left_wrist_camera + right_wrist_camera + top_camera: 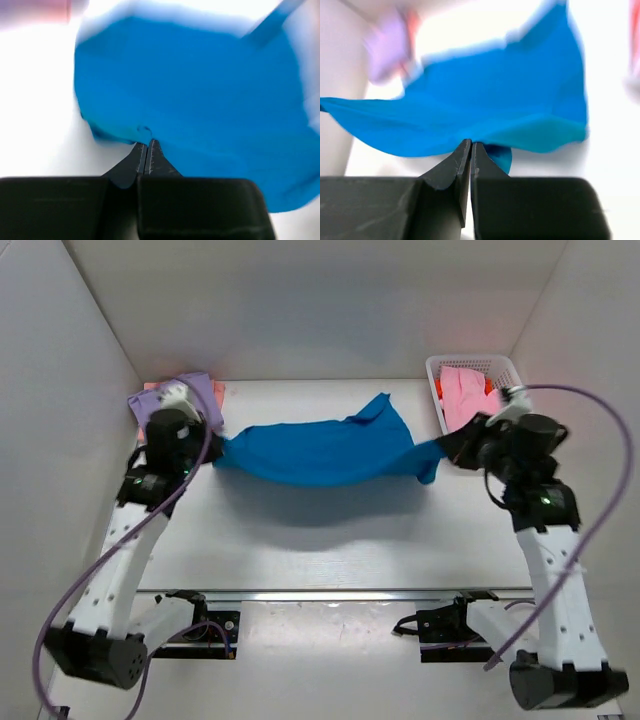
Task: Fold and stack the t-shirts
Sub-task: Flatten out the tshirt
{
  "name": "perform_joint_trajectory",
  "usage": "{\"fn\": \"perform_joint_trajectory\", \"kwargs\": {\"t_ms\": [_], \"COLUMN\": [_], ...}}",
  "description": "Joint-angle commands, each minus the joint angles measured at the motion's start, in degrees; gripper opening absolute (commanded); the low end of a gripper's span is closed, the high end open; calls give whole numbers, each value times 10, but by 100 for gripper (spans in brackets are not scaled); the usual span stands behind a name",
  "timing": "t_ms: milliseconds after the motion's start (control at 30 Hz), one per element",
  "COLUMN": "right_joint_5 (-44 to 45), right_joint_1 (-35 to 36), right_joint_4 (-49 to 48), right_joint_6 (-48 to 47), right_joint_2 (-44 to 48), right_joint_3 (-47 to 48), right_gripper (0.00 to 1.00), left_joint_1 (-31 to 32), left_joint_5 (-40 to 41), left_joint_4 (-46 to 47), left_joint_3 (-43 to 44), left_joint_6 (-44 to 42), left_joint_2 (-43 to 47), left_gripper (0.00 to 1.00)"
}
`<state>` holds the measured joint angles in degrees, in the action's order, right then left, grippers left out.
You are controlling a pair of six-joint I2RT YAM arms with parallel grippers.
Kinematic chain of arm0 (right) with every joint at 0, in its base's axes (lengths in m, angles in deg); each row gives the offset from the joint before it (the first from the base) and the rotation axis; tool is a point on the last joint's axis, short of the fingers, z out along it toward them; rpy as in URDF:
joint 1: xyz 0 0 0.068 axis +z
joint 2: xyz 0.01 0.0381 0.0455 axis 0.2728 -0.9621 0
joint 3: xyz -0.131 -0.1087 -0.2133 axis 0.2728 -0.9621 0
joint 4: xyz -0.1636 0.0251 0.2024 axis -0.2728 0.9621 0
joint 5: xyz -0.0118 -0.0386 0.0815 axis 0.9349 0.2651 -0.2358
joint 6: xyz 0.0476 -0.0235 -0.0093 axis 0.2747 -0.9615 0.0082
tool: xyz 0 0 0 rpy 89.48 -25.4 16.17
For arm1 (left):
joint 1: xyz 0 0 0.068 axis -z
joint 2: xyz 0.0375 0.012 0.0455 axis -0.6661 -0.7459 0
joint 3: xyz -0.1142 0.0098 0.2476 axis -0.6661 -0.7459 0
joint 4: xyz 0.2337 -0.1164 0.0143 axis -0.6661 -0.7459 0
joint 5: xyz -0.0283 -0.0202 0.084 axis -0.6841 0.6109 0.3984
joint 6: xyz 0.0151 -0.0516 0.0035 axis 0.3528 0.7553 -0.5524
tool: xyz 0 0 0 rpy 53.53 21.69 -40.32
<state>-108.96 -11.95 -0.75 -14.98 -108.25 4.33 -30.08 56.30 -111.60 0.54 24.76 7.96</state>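
two robot arms hold a bright blue t-shirt (320, 452) stretched between them above a white table (330, 550). the left gripper (218, 453) is clenched on the shirt's left end. in its wrist view the two dark fingers (135, 160) meet, with a fold of blue cloth caught right at their tips. the right gripper (441, 448) is clenched on the right end in the same way, and cloth spreads away beyond its fingertips (462, 155). between the two pairs of fingers the shirt sags in the middle. a shadow underneath suggests it hangs clear of the table. a lavender t-shirt (205, 392) lies just behind the left fingers. a light pink t-shirt (465, 395) sits in a white basket (505, 365) just behind the right fingers.

this looks like spreading the shirt out before folding. to do it well, grip both ends firmly, hold them level and draw them apart until the sag goes. then lower both sides evenly so the cloth lands flat, away from the lavender pile.
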Motion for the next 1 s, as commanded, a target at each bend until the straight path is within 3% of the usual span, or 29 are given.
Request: {"fn": "perform_joint_trajectory", "kwargs": {"t_ms": [0, 200, 367, 500, 733, 967], "right_joint_5": [-50, -46, -47, -55, -145, -93], "right_joint_1": [-33, -83, -66, -59, -103, -61], "right_joint_4": [-41, -33, -3, 1, -29, -65], "right_joint_6": [-25, -44, -48, -54, -49, -95], "right_joint_2": [46, 87, 45, 0, -92, -196], "right_joint_3": [80, 269, 397, 419, 339, 299], "right_gripper": [0, 0, 0, 0, 0, 0], "left_joint_1": [-3, 6, 39, 54, 2, -25], "left_joint_5": [3, 55, 93, 127, 63, 17], "left_joint_4": [26, 65, 50, 44, 92, 183], "left_joint_3": [119, 218, 322, 346, 200, 63], "left_joint_6": [2, -10, -32, -66, -71, -60], "left_joint_2": [83, 169, 156, 131, 104, 15], "left_gripper": [0, 0, 0, 0, 0, 0]}}
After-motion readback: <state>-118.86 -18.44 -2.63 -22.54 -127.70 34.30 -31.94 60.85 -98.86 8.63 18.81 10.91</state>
